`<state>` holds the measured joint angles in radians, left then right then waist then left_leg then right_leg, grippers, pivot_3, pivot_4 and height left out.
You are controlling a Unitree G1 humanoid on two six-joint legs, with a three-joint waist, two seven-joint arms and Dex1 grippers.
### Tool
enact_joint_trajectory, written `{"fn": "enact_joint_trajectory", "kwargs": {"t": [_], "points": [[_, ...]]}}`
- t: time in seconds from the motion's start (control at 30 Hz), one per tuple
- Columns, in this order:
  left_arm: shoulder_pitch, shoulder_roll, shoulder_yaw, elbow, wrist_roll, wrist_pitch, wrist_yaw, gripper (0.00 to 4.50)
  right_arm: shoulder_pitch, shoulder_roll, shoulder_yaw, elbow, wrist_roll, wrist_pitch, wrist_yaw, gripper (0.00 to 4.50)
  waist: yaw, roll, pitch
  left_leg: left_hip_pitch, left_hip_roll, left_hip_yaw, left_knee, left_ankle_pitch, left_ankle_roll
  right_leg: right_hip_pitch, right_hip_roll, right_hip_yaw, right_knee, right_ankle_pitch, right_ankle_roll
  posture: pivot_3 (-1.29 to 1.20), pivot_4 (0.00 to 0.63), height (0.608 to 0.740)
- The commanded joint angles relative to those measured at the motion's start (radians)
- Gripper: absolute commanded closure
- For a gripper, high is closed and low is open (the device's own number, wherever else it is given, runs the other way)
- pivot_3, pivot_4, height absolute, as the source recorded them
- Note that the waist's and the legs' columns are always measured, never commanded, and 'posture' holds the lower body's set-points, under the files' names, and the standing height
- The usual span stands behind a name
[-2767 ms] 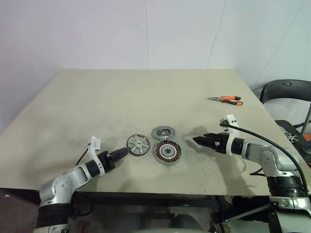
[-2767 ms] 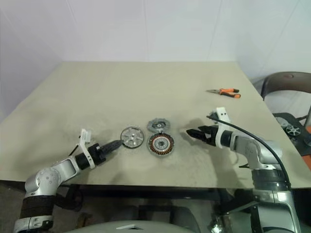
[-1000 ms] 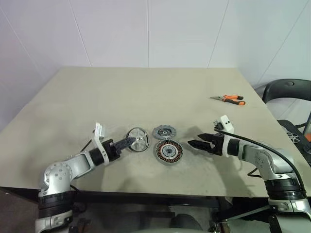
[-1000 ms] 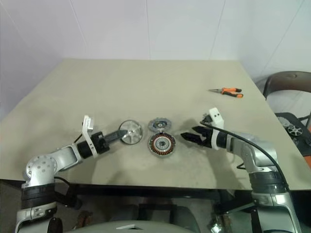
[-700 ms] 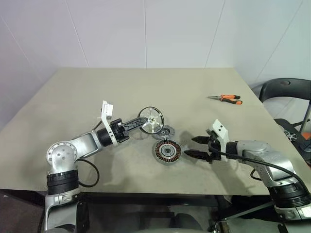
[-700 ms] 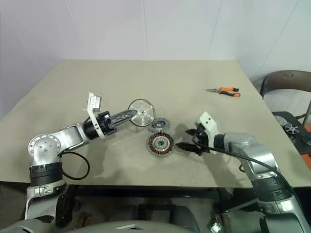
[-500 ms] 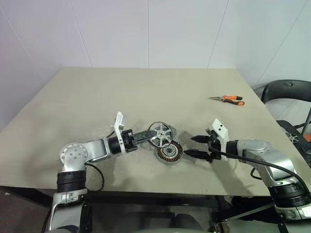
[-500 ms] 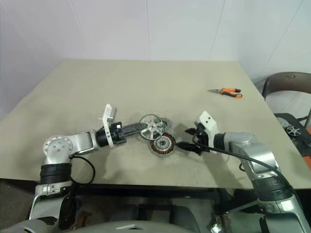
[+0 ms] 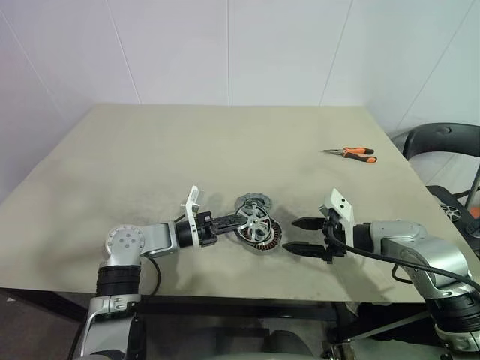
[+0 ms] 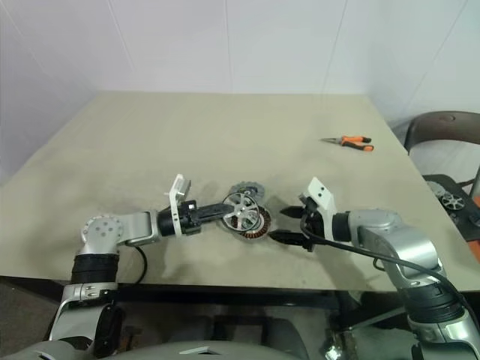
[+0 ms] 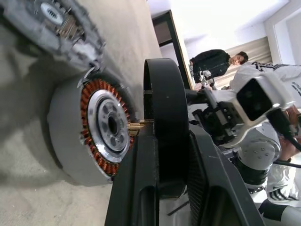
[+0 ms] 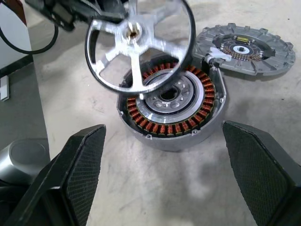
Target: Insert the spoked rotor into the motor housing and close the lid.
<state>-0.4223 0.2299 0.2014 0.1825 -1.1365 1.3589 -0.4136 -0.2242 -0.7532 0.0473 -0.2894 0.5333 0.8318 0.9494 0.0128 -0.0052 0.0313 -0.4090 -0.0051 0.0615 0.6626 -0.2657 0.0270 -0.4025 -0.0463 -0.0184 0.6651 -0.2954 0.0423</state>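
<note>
The spoked rotor (image 9: 253,222) is a shiny silver wheel with a dark rim. My left gripper (image 9: 238,222) is shut on its rim and holds it tilted just over the left side of the motor housing (image 9: 262,235). The housing (image 12: 171,108) lies on the table with its ring of copper coils facing up. The grey notched lid (image 9: 252,202) lies flat just behind the housing and touches it. My right gripper (image 9: 292,234) stands open just right of the housing, fingers (image 12: 80,174) pointing at it with nothing between them. I cannot tell if rotor and housing touch.
Orange-handled pliers (image 9: 349,154) lie far back on the right of the beige table (image 9: 150,165). A dark chair (image 9: 442,139) stands past the table's right edge. A person (image 11: 214,59) stands in the background of the left wrist view.
My left gripper lifted the rotor off the table, swung it up and to the right, then lowered it over the housing. My right gripper's fingers stayed open and the hand moved a little closer to the housing.
</note>
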Motion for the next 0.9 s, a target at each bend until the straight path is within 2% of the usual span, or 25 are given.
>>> {"fn": "enact_joint_trajectory", "kwargs": {"t": [0.03, 0.43, 0.9], "points": [[-0.015, -0.021, -0.008, -0.004, 0.01, -0.004, -0.029, 4.06, -0.029, 0.002, -0.024, -0.013, 0.006, -0.013, -0.012, 0.38, 0.0, 0.0, 0.0, 0.0, 0.0, 0.0, 0.0, 0.0, 0.0, 0.0, 0.0, 0.0, 0.0, 0.0, 0.0, 0.0, 0.0, 0.74], [-0.018, -0.072, -0.015, 0.027, 0.055, 0.004, -0.06, 4.06, -0.002, 0.0, -0.014, -0.018, -0.012, -0.02, -0.045, 0.38, 0.001, 0.0, 0.0, 0.0, 0.0, 0.0, 0.0, 0.0, 0.0, 0.0, 0.0, 0.0, 0.0, 0.0, 0.0, 0.0, 0.0, 0.74], [-0.063, -0.082, -0.001, 0.11, 0.116, -0.067, -0.119, 4.06, -0.005, -0.02, -0.028, -0.005, -0.023, -0.023, -0.055, 0.38, 0.0, 0.0, 0.0, -0.001, 0.0, 0.0, 0.0, 0.0, 0.001, 0.0, 0.0, 0.0, 0.0, 0.0, 0.0, 0.0, 0.0, 0.74]]}}
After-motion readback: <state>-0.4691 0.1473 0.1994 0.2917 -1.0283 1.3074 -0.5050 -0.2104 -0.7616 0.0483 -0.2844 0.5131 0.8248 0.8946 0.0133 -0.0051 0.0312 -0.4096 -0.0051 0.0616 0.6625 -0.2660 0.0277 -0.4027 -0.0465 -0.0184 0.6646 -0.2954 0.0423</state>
